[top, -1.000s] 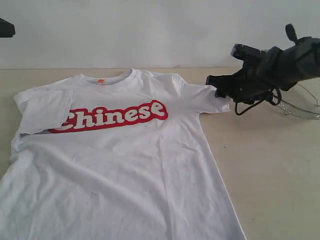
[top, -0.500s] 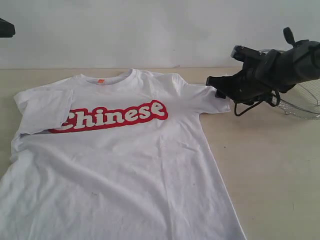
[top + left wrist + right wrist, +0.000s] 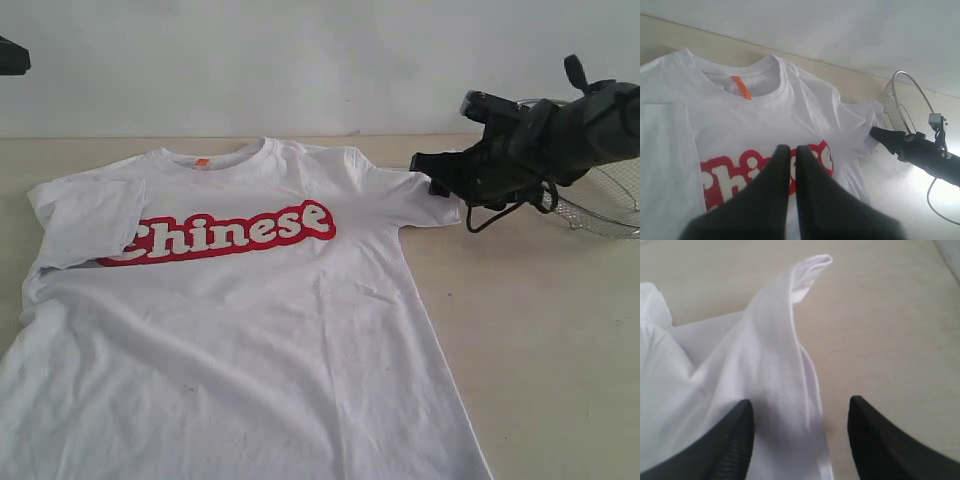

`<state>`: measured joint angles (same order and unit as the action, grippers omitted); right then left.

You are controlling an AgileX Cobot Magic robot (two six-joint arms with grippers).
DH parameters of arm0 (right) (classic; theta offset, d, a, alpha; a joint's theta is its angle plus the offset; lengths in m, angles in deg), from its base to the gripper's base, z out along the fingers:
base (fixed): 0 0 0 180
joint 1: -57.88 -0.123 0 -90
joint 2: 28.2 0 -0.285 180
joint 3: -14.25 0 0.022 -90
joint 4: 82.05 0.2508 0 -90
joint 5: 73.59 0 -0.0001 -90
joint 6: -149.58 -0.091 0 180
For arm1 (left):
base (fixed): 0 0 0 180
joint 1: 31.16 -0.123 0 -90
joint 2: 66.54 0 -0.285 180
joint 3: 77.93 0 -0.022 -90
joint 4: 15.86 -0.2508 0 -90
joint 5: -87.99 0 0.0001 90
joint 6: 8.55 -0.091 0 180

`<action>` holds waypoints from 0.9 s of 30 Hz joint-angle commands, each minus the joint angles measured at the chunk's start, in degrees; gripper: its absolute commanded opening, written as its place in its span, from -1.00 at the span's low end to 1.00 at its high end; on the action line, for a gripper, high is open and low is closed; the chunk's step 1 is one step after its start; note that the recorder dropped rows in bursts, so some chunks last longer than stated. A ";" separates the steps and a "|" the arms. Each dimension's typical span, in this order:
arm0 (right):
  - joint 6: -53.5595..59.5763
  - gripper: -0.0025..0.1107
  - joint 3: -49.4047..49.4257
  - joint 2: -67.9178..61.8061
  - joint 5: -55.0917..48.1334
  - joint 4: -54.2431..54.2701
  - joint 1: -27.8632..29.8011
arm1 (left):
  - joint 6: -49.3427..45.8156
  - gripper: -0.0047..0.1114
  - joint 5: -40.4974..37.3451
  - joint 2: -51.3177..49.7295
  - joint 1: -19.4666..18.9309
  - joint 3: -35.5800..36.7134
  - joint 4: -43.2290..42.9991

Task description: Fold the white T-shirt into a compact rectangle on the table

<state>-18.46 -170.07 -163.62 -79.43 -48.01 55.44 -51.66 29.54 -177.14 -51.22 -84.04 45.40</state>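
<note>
Right claw (image 3: 428, 172): jaws wide apart, nothing held. It sits low over the table (image 3: 540, 340) at the outer sleeve (image 3: 775, 365) of the white T-shirt (image 3: 260, 330). In the right wrist view the sleeve cloth runs up between the two fingers. One finger (image 3: 737, 440) is over the cloth and the other is over bare tabletop just off the hem. Cannot tell whether either finger touches the cloth. The sleeve's free end rises in a small curled peak ahead of the fingertips.

Left claw (image 3: 792, 150): closed, fingers pressed together, gripping nothing. It hangs high, off to the left side of the shirt. The red lettering (image 3: 765, 170) shows behind its tips in the left wrist view. The collar and its orange tag (image 3: 741, 87) lie further ahead of the tips.

Shirt: spread front-up on the table, collar on the far side from both claws' arms. The body is mostly flat with light wrinkles. The sleeve (image 3: 85, 220) farthest from the right claw is folded inward over the chest and covers the start of the lettering.

A wire basket (image 3: 605, 205) lies on the table behind the right claw's arm, apart from the shirt.
</note>
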 commanded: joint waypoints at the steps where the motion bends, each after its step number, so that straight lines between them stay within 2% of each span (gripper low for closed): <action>1: 0.63 -0.06 -0.26 -0.02 1.16 -0.11 -0.67 | -0.43 -0.84 -0.02 0.45 0.08 0.27 0.39; 12: 0.63 -0.07 -0.26 -2.26 2.52 -0.03 -0.91 | -0.43 -0.84 -0.02 0.45 0.08 0.27 0.39; 15: 0.63 -0.33 -0.26 -2.26 2.52 -0.03 -1.07 | -0.43 -0.84 -0.02 0.45 0.08 0.27 0.39; 19: 0.63 -0.97 -0.26 -2.26 2.42 -0.03 -1.07 | -0.43 -0.84 -0.02 0.45 0.08 0.27 0.39; 27: 2.76 -0.96 -0.26 0.51 2.15 -0.03 -1.50 | -0.57 -0.84 0.40 0.45 0.08 0.27 0.41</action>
<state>-17.15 -170.27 -165.06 -77.32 -48.01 54.39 -51.66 30.06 -177.14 -51.22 -84.04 45.40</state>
